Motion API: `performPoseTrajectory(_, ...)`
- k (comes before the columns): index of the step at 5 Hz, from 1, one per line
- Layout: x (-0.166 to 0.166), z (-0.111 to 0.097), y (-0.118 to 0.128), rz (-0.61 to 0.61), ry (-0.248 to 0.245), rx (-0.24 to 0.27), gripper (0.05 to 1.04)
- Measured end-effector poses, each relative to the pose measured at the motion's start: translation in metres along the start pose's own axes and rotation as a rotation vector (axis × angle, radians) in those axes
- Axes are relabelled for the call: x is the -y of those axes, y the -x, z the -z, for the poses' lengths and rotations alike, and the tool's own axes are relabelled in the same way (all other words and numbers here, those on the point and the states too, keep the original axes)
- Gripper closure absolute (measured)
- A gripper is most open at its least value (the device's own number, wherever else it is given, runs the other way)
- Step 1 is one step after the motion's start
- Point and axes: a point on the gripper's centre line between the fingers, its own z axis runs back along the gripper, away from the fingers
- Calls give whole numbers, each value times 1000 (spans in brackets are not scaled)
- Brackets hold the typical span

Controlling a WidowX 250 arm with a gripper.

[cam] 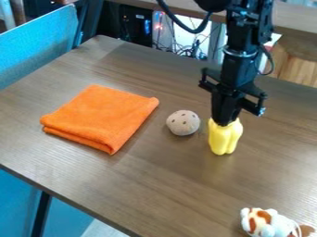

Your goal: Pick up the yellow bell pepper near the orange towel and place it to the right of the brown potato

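Observation:
The black gripper (226, 121) hangs down over the right half of the table, its tip at the top of a yellow bell-pepper-like object (224, 137). The gripper's lower end covers the top of this yellow thing. Just left of it sits a round beige ball with dark spots (183, 122), apart from the gripper. A folded orange cloth (101, 117) lies flat farther left.
A white and orange-brown plush toy (269, 223) lies near the lower right corner of the brown table (167, 185). Beyond the far edge are cables and dark equipment; a blue chair or panel (38, 44) stands at the upper left.

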Motion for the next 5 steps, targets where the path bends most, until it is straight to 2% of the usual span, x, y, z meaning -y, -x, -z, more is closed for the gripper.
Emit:
performPoseTrajectory(1,-2,0,-1,-15,-13,-22,719)
performPoseTrajectory(2,-2,-1,-1,-29,-19,-29,420)
performPoseTrajectory(3,-3,-5,0,-39,-22,-15,137)
performPoseTrajectory(4,3,-43,11,-39,17,94,79)
performPoseTrajectory(5,9,-68,37,-65,52,149,83)
